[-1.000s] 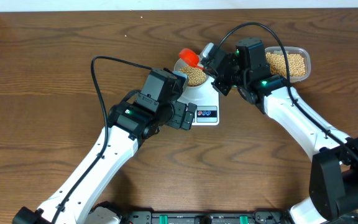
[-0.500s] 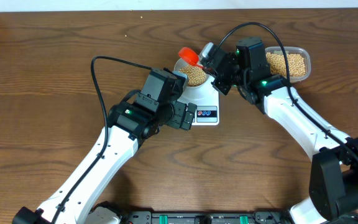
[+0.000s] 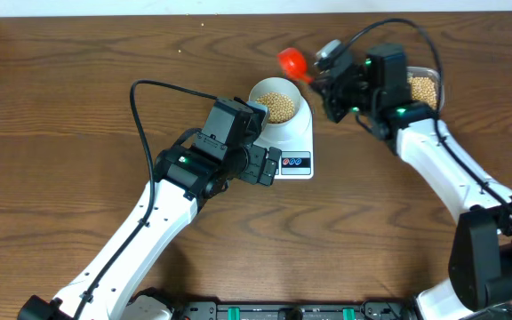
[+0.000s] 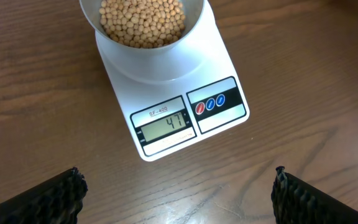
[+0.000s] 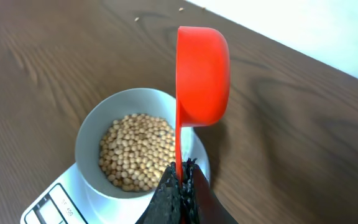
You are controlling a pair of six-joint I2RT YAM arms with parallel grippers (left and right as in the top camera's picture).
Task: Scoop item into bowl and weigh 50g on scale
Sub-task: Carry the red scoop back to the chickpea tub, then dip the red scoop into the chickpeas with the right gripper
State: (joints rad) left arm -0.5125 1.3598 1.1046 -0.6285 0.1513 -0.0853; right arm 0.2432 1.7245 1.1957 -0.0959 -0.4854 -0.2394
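Observation:
The pale bowl point(image 3: 279, 89) stands on the white scale point(image 3: 293, 151) and holds a heap of tan beans point(image 3: 279, 108). In the left wrist view the scale point(image 4: 166, 81) displays 47 below the bowl point(image 4: 194, 18) of beans point(image 4: 142, 22). My left gripper point(image 4: 179, 193) hovers open over bare wood just in front of the scale, with nothing between its fingers point(image 4: 48, 199). My right gripper point(image 5: 180, 186) is shut on the thin handle of a red scoop point(image 5: 202, 74), which is turned on its side beyond the bowl point(image 5: 89, 134). Overhead, the scoop point(image 3: 292, 61) sits behind and right of the bowl.
A clear plastic tub point(image 3: 427, 89) of more beans stands at the back right, partly hidden behind my right arm point(image 3: 416, 133). My left arm point(image 3: 176, 178) stretches diagonally from the front left up to the scale. A few stray beans lie far back on the wood.
My right gripper has drawn the red scoop away from above the bowl, back and to the right. The left arm has not moved.

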